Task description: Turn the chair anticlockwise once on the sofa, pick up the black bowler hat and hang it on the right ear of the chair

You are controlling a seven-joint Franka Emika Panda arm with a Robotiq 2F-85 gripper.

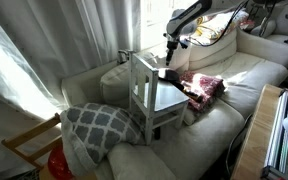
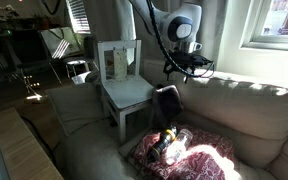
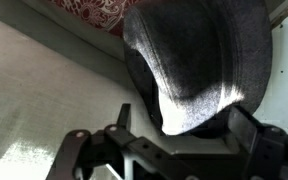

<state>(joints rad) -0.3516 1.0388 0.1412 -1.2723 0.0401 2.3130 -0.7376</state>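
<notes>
Above the black bowler hat [image 3: 199, 60], the claw [image 3: 182, 118] hangs spread wide.

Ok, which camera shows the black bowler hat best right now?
The wrist view: the black bowler hat fills much of the frame, just beyond the open gripper. In both exterior views it is only a small dark shape beside the chair.

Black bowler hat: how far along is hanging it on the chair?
Done: the small white wooden chair stands on the cream upholstered sofa; whether it was turned does not show. In hand: the open tool hovers at the round black bowler hat, which lies on the sofa, ungripped. Left: grasp, lift, hang it on the chair's ear.
</notes>
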